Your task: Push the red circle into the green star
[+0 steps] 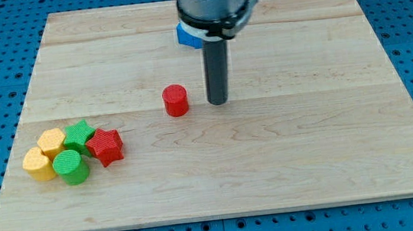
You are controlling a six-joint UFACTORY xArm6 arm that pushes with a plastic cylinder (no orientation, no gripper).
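The red circle point(176, 100) stands alone near the middle of the wooden board point(288, 161). The green star point(79, 133) lies at the view's lower left, in a tight cluster of blocks. My tip point(218, 101) rests on the board just to the view's right of the red circle, with a small gap between them. The green star is far to the view's left of both and slightly lower.
Around the green star sit a red star point(105, 147), a green circle point(70, 167) and two yellow blocks point(51, 141) point(39, 165). A blue block point(186, 35) shows partly behind the arm at the view's top.
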